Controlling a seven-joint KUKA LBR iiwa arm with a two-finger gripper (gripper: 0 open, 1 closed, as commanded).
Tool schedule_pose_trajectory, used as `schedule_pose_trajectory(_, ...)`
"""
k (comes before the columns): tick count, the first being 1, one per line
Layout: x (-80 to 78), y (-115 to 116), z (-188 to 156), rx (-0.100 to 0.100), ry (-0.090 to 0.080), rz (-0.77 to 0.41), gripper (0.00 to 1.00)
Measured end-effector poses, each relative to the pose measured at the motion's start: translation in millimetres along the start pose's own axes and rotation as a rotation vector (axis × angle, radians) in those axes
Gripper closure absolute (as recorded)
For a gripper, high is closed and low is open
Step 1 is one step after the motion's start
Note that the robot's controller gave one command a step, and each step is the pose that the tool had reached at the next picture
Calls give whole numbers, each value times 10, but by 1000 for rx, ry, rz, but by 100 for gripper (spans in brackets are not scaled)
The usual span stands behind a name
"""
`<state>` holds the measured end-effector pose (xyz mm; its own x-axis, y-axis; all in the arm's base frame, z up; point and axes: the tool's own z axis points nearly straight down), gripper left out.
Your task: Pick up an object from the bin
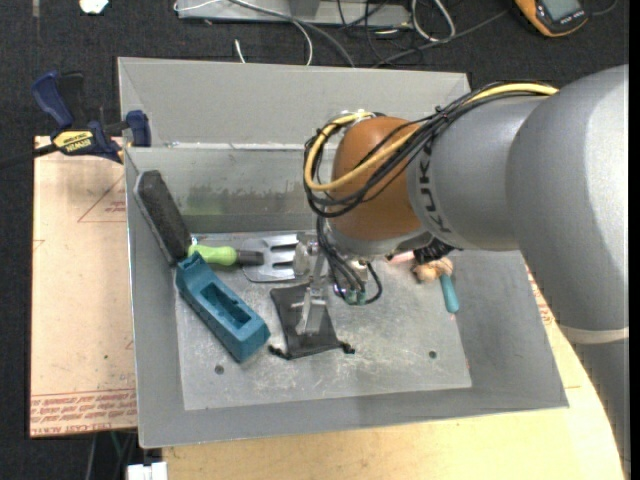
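My gripper (pixel 314 306) hangs low in the middle of the bin, right over a flat black square piece (pixel 318 340) that lies on the floor and seems to touch it. Just left of it lies a blue rectangular block with a hollow (pixel 222 310), set slantwise. Behind the gripper rests a metal spatula with a green handle (pixel 250 258), its slotted head partly hidden by the gripper. To the right lies a small tool with a teal handle and a pinkish head (pixel 441 280).
A long black bar (pixel 163 214) leans along the bin's left wall, its lower end near the green handle. The arm and its orange wrist cover with cables hang over the bin's middle and right back. Bare floor shows at the front right.
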<state>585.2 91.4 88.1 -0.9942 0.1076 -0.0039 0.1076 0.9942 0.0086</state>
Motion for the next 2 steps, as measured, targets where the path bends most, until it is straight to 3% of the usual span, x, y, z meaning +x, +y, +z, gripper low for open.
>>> schedule_pose_trajectory(1,310,-238,155,-1,-7,-79,0)
schedule_pose_trajectory(2,383,-474,167,2,0,-48,100)
